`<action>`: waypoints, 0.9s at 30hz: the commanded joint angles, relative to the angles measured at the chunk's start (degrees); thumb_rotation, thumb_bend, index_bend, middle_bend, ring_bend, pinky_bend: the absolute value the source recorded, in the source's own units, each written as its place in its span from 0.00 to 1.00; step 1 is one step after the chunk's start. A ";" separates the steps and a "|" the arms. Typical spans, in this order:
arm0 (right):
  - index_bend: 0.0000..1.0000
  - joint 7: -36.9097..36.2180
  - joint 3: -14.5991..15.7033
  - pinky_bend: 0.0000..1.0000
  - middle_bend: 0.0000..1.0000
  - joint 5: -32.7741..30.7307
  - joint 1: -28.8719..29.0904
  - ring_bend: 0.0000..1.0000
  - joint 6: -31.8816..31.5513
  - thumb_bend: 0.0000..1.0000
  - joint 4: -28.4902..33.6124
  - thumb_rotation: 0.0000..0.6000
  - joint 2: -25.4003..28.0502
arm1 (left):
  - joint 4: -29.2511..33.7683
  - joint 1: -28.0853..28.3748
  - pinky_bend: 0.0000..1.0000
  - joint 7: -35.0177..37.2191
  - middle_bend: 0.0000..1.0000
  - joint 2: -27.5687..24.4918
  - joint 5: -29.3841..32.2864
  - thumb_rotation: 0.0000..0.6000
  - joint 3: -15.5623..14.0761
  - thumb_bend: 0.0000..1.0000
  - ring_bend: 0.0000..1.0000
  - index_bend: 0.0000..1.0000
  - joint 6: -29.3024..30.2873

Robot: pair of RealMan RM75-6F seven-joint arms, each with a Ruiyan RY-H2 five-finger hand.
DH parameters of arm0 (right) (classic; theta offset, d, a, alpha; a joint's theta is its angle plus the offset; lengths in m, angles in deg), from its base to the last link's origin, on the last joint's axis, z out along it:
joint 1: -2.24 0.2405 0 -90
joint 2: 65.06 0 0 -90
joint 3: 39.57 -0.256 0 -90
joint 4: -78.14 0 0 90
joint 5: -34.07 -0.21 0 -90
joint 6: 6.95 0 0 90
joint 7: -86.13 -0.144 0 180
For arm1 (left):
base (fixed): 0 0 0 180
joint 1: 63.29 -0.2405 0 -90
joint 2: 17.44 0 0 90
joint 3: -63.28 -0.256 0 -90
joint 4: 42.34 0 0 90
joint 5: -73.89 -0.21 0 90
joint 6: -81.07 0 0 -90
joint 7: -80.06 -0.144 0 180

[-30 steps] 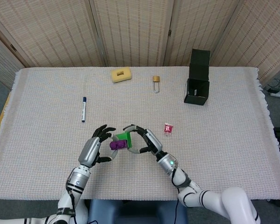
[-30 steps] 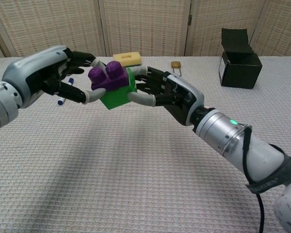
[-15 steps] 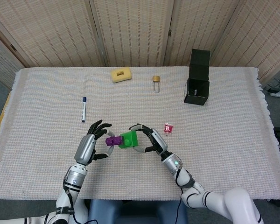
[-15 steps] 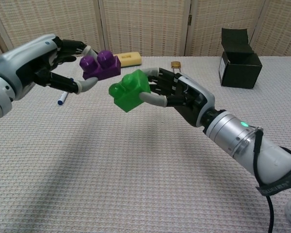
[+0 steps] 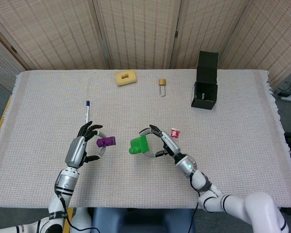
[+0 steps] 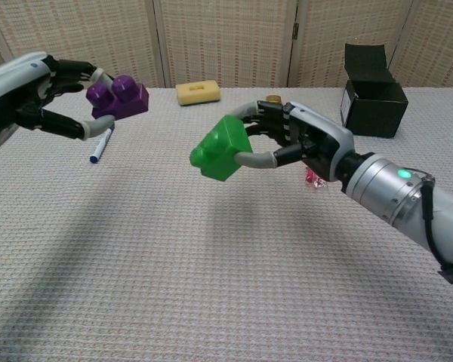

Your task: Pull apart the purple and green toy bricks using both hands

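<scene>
The two bricks are apart and both are held above the table. My left hand [image 5: 80,146] [image 6: 32,96] holds the purple brick [image 5: 106,141] [image 6: 119,97] at its fingertips, studs up. My right hand [image 5: 164,142] [image 6: 302,140] grips the green brick [image 5: 138,145] [image 6: 221,148], which is tilted with its studs toward the left. A wide gap of bare cloth shows between the bricks in the head view.
A blue pen [image 5: 87,111] [image 6: 100,145] lies beyond the left hand. A small red packet [image 5: 174,133] sits just behind the right hand. At the back stand a yellow sponge [image 5: 126,77], a brass padlock [image 5: 162,86] and an open black box [image 5: 205,81].
The joined bricks came apart. My left hand drew the purple brick away to the left, and my right hand carried the green brick to the right, so the gap between them has widened.
</scene>
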 commanded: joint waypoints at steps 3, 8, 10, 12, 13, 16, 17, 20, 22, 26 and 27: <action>0.99 27.78 -0.37 0.00 0.30 -4.72 -2.15 0.26 3.72 0.27 16.04 1.00 13.16 | -4.64 -0.93 0.00 3.97 0.25 -0.44 0.10 1.00 -1.16 0.70 0.01 0.81 -1.76; 0.99 42.64 1.58 0.00 0.30 -9.19 -4.07 0.26 7.23 0.27 22.87 1.00 18.85 | -9.99 -0.75 0.00 7.06 0.25 1.01 -0.89 1.00 -3.37 0.70 0.01 0.81 -4.81; 0.99 46.94 2.33 0.00 0.30 -9.97 -4.67 0.26 7.59 0.27 23.62 1.00 19.85 | -13.27 -0.30 0.00 7.23 0.26 2.29 -2.55 1.00 -4.62 0.70 0.01 0.81 -5.64; 0.99 49.58 2.77 0.00 0.31 -10.39 -5.22 0.26 7.49 0.27 23.77 1.00 20.24 | -15.97 -0.07 0.00 7.73 0.26 3.73 -3.45 1.00 -5.43 0.70 0.01 0.81 -6.20; 0.99 50.72 2.96 0.00 0.31 -10.56 -5.55 0.26 7.41 0.27 23.88 1.00 20.50 | -17.49 0.09 0.00 8.59 0.26 4.55 -3.78 1.00 -5.76 0.70 0.01 0.81 -6.78; 0.99 52.37 3.13 0.00 0.31 -10.64 -6.21 0.26 7.09 0.27 23.72 1.00 20.83 | -21.58 0.69 0.00 11.91 0.26 6.16 -5.35 1.00 -6.39 0.70 0.01 0.81 -8.09; 0.99 52.39 3.06 0.00 0.31 -10.72 -6.35 0.26 7.09 0.27 23.73 1.00 20.88 | -23.02 0.88 0.00 12.88 0.26 6.76 -5.83 1.00 -6.51 0.70 0.01 0.81 -8.32; 0.99 52.49 2.90 0.00 0.31 -10.50 -6.75 0.26 6.81 0.27 23.15 1.00 20.66 | -26.84 1.44 0.00 16.20 0.26 8.52 -6.65 1.00 -6.60 0.70 0.01 0.81 -9.34; 0.99 52.82 2.87 0.00 0.31 -10.57 -6.82 0.26 7.12 0.27 22.62 1.00 20.53 | -28.70 1.83 0.00 17.37 0.26 9.30 -7.17 1.00 -6.63 0.70 0.01 0.81 -9.79; 0.99 53.42 2.87 0.00 0.31 -10.79 -6.87 0.26 8.21 0.27 21.48 1.00 20.36 | -31.85 2.55 0.00 20.25 0.26 10.65 -8.05 1.00 -6.70 0.70 0.01 0.81 -10.79; 0.97 53.29 2.93 0.00 0.30 -10.67 -6.89 0.26 8.42 0.27 21.54 1.00 20.48 | -32.39 2.74 0.00 21.16 0.26 10.78 -8.52 1.00 -6.90 0.70 0.01 0.81 -11.04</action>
